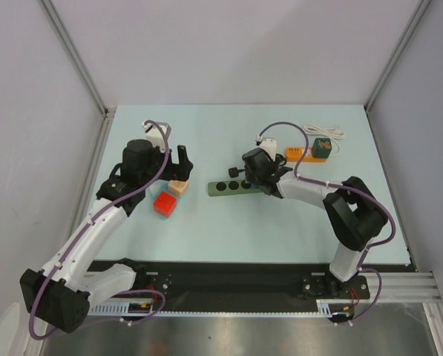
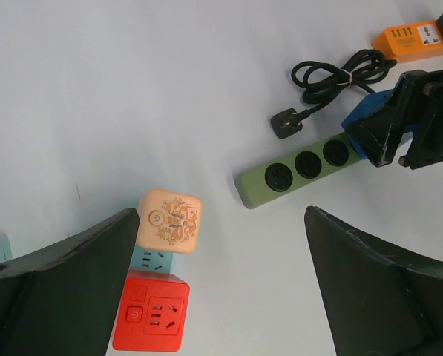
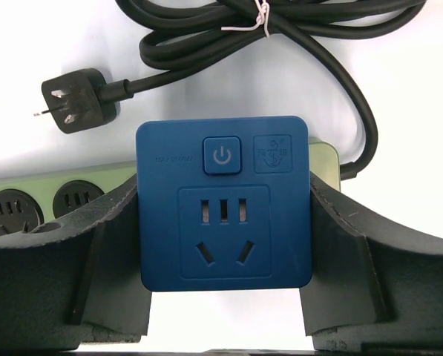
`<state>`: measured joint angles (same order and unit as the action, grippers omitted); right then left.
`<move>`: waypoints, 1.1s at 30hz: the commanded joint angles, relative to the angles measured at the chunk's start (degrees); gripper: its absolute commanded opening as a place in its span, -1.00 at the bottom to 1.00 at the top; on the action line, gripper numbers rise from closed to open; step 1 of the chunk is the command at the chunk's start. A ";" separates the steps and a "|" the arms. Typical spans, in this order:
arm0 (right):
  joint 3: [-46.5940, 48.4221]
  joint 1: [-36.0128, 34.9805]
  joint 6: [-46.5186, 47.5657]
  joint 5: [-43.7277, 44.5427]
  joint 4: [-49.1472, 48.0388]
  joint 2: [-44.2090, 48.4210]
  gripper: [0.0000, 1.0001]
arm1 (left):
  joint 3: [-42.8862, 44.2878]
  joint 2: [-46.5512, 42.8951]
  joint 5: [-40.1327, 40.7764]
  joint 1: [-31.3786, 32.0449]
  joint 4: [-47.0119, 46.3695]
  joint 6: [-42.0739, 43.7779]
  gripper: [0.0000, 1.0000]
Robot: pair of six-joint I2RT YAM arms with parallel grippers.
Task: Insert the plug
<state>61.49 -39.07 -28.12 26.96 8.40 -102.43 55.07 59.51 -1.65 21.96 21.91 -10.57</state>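
Blue socket cube [image 3: 222,204] sits clamped between the fingers of the right gripper [image 1: 260,172], jaws part-way closed on its sides, over the 3 o'clock end of the green power strip [image 2: 254,185]. I judge this the lining-up step; next it must press straight down into a socket (its prongs are hidden). Left gripper [image 2: 221,297] hangs wide open, empty, at 9 o'clock. No containers in view; the strip's three visible sockets stand empty.

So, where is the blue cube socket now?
In the right wrist view, the blue cube socket sits between the jaws of the right gripper, over the right end of the green plastic power strip.
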 commanded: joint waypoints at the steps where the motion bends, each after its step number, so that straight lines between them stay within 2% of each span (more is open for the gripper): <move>1: -7.97 -5.66 -13.53 -9.93 11.81 -8.05 -1.00 | 0.48 0.17 -0.11 0.19 -1.35 -1.03 1.00; 9: -10.08 -9.88 -17.06 -0.78 10.42 -2.60 -1.00 | 0.04 -0.09 -0.90 0.28 -1.43 -1.38 1.00; 15: -9.29 -10.85 -16.88 4.15 9.09 -2.95 -1.00 | -0.14 -0.09 -0.46 0.28 -1.43 -1.30 1.00; 18: -7.89 -9.54 -13.20 1.97 8.21 -2.07 -1.00 | -0.31 -0.18 -0.11 0.28 -1.43 -1.04 1.00; 22: -2.35 -6.81 -3.55 -3.31 13.30 0.91 -1.00 | -0.40 -0.36 -0.19 0.37 -1.43 -0.68 1.00; 24: -1.99 -5.07 0.33 -5.68 12.17 3.11 -1.00 | -0.40 -0.27 -0.54 0.46 -1.43 -0.60 1.00; 26: -2.08 -4.09 4.01 -4.55 11.64 3.47 -1.00 | -0.23 0.26 -0.81 0.54 -1.35 -0.59 1.00; 29: -2.25 -2.07 5.18 -3.94 10.94 3.29 -1.00 | -0.05 0.61 -1.16 0.72 -1.26 -0.68 1.00; 33: -3.75 -4.52 0.37 -0.96 9.61 2.68 -1.00 | 0.04 1.22 -1.25 1.16 -1.26 -0.86 1.00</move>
<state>60.31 -41.69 -27.38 27.57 10.04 -99.04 55.07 60.25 -1.93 22.44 21.93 -10.59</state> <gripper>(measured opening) 0.653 0.996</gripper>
